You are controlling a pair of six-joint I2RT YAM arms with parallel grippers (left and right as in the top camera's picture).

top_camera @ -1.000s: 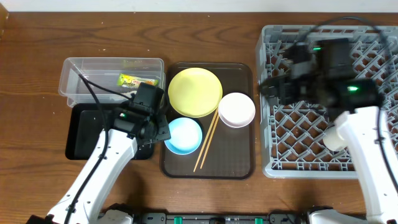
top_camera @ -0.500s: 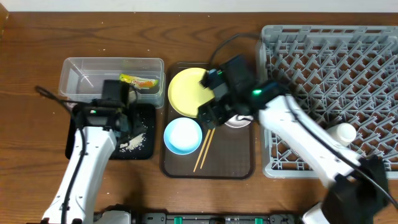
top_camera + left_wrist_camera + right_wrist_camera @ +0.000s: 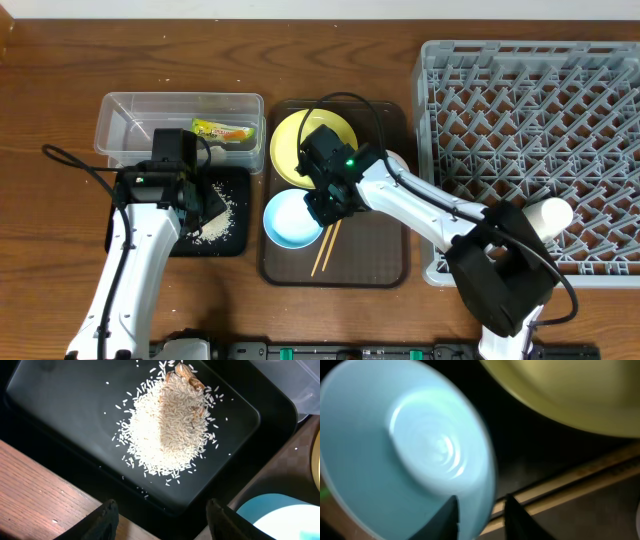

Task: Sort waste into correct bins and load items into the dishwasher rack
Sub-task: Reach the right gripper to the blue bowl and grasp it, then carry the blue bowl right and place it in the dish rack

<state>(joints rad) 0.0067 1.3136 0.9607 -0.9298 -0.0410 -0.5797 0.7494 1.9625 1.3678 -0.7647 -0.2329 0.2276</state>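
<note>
Right gripper (image 3: 481, 502) narrowly parted, straddling rim of light blue bowl (image 3: 410, 450), just left of chopsticks (image 3: 570, 480); left gripper (image 3: 162, 515) wide apart over rice crumbs (image 3: 170, 425) in black tray (image 3: 60, 405)

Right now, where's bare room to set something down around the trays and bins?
Free: brown tray corner between chopsticks and rack; clear tub left of the wrapper; black tray beside the rice. Crowded: brown tray's left half, with yellow plate, blue bowl and right gripper.
</note>
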